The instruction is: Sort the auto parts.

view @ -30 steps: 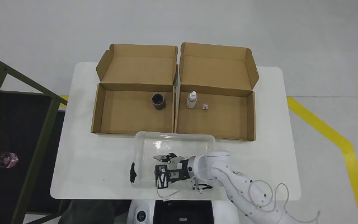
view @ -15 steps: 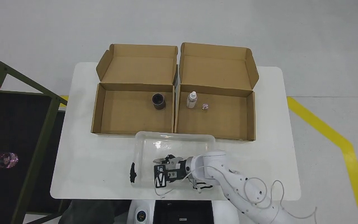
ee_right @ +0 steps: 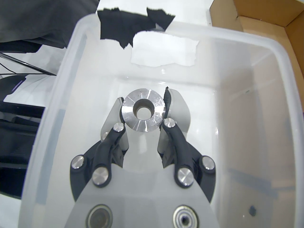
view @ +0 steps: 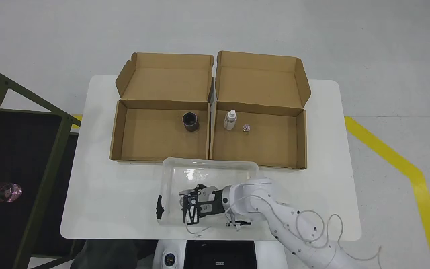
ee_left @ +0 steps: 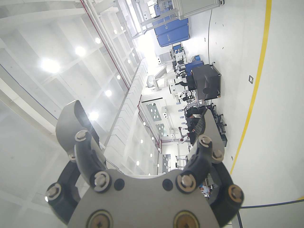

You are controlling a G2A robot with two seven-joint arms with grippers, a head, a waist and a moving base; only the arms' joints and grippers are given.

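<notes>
A silver metal ring [ee_right: 155, 101] with a centre hole sits low inside the clear plastic bin [ee_right: 280, 55]. My right gripper [ee_right: 143, 100] is shut on the ring, one finger pressed against each side of it. In the top view the right gripper [view: 190, 206] is at the left end of the bin [view: 209, 161], near the table's front edge. The left gripper [ee_left: 140, 115] points up at the hall ceiling, open, with nothing between its fingers.
Two open cardboard boxes stand behind the bin. The left box [view: 138, 134] holds a dark cylinder [view: 191, 122]; the right box [view: 282, 141] holds a white bottle [view: 230, 120] and a small part [view: 246, 126]. Black tape [ee_right: 128, 24] is stuck on the bin's rim.
The right gripper has shifted a little to the left inside the bin. The boxes and their parts have not moved.
</notes>
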